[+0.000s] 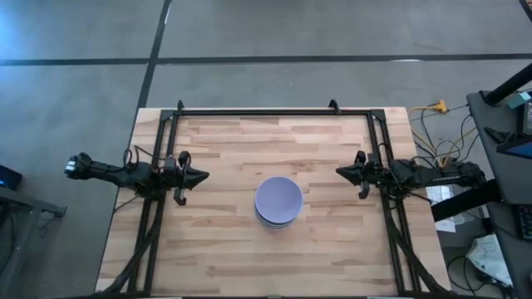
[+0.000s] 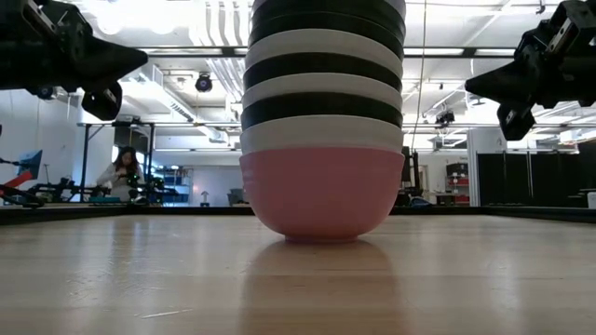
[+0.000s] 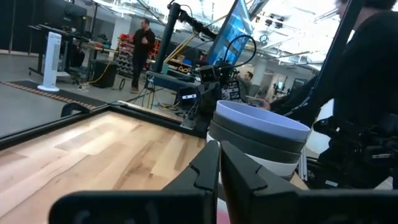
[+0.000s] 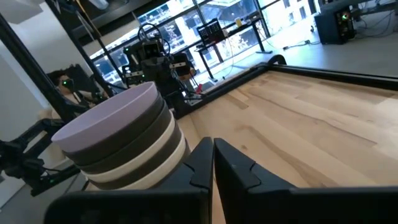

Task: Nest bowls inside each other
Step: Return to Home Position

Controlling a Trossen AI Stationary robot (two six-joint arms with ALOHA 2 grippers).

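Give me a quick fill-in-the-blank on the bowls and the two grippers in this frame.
1. The bottom bowl is ____.
2. The second bowl, right above it, is ____.
3. The top bowl is ____.
4. The left gripper and the right gripper, off to either side, hold ____.

Missing words: pink; white; lavender purple; nothing.

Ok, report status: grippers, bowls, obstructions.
Left gripper shut, parked at left edge. Right gripper shut, parked right. Bowls in one stack mid-table, purple top, pink bottom. Nothing in the way.
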